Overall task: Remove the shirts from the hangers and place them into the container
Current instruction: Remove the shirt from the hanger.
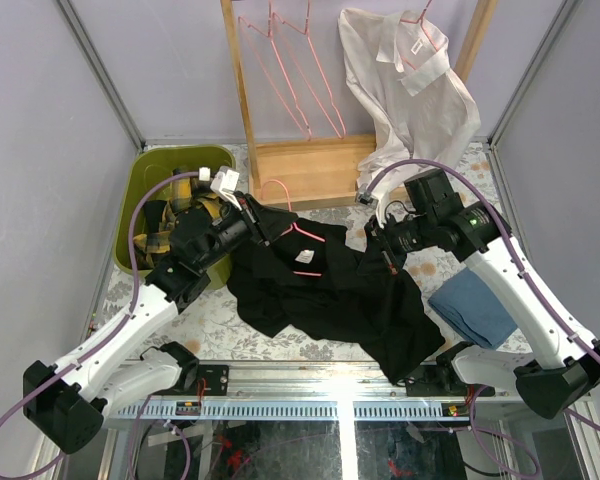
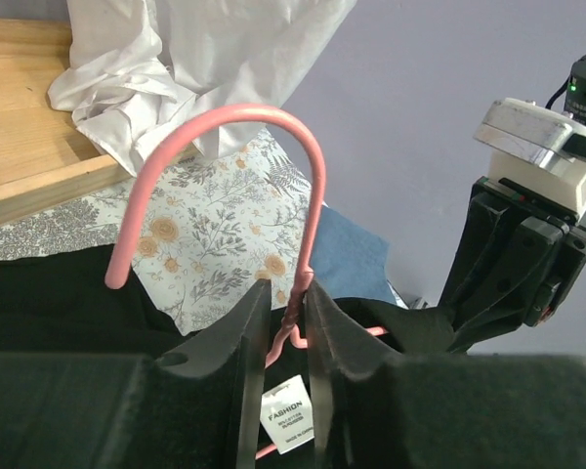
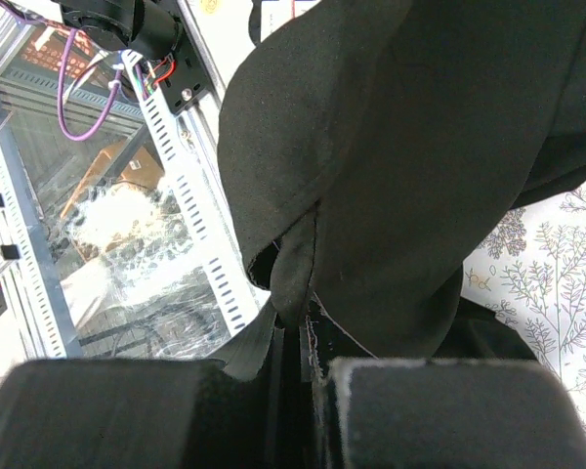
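Note:
A black shirt [image 1: 325,290] lies spread on the table with a pink hanger [image 1: 302,240] still inside its collar. My left gripper [image 1: 263,215] straddles the hanger's twisted neck [image 2: 295,305] just below the hook [image 2: 225,122]. Its jaws are narrowly open, the right finger touching the wire and a small gap on the left. My right gripper [image 1: 385,255] is shut on a fold of the black shirt [image 3: 410,176]. A white shirt [image 1: 405,90] hangs on the rack. The olive-green container [image 1: 158,170] holds a plaid shirt [image 1: 158,235].
The wooden rack [image 1: 300,165] stands at the back with several empty pink hangers [image 1: 290,70]. A folded blue cloth [image 1: 472,305] lies at the right, under my right arm. The shirt's white label [image 2: 291,412] shows between my left fingers.

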Controlling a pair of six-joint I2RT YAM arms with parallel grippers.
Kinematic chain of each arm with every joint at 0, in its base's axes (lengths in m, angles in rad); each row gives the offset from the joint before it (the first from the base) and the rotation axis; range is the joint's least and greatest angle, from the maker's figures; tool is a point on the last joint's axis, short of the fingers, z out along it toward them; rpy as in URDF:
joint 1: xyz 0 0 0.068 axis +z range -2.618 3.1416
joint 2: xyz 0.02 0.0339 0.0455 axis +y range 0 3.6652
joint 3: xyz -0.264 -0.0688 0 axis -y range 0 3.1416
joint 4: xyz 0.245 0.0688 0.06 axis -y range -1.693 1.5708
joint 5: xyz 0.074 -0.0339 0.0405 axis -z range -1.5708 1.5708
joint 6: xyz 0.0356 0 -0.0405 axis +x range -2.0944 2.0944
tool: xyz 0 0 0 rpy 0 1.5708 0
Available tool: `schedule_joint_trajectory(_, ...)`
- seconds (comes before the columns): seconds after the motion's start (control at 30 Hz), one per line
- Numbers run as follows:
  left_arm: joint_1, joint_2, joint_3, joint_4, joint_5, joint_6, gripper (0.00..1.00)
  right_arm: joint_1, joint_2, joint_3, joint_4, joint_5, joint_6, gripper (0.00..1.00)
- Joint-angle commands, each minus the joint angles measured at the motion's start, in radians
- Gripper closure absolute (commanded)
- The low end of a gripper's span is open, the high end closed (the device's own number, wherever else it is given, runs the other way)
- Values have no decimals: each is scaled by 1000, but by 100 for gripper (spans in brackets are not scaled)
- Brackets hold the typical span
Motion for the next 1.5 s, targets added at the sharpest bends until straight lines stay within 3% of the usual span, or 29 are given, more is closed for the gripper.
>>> schedule_joint_trajectory(0.0,-8,-5,-5,44,2,7,91,11,-34,3,37,-32,4,100)
schedule_joint_trajectory(0.07,-7,-3,-1,35,3,6,100,11,-37,2,41,-40,4,100)
schedule_joint_trajectory(0.27,-7,9,7,20,19,-3,100,11,-47,0,53,-44,3,100)
schedule_joint_trajectory(0.43,-8,20,22,5,26,-18,85,11,-44,-1,51,-44,3,100)
schedule_joint_trajectory(0.67,-8,21,25,19,32,-33,81,11,-40,-8,48,-33,3,100)
schedule_joint_trajectory(0.93,-7,19,16,39,14,-59,67,11,-38,-8,39,-61,-13,100)
schedule_joint_trajectory(1.3,-7,11,-7,112,-4,-108,68,13,-23,-12,22,-71,-32,100)
schedule_joint_trajectory(1.47,-7,12,-7,99,-5,-103,80,13,-18,-8,28,-69,-33,98)
